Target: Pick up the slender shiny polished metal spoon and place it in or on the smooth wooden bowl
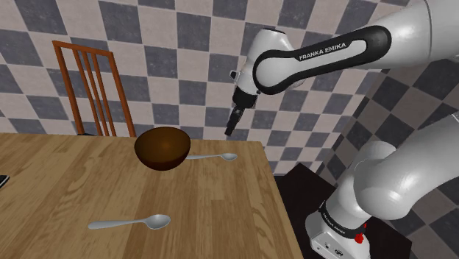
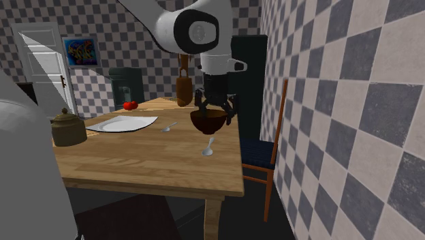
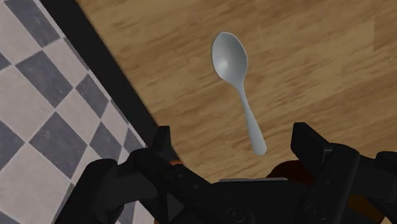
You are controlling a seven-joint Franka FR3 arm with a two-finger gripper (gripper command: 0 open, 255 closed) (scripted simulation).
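Over on the shoulder view's left, a chair [image 1: 92,84] sits behind the table [image 1: 51,191]. Moving right, a second spoon [image 1: 131,222] lies near the front edge, well apart from everything else. Then comes the bowl [image 1: 162,147], dark brown, upright, toward the far edge. Just right of it lies the spoon [image 1: 215,157], pale grey, flat on the wood, scoop end pointing at the table's right edge; can't tell if its handle touches the bowl. Above the scoop end hangs the gripper [image 1: 229,130], well clear of the table. Wrist view has the fingers [image 3: 164,145] spread wide with nothing between them, so it's got hold of nothing, and the spoon lies on the wood beyond them, near the table's edge. Furthest right is the stand [image 1: 298,195].
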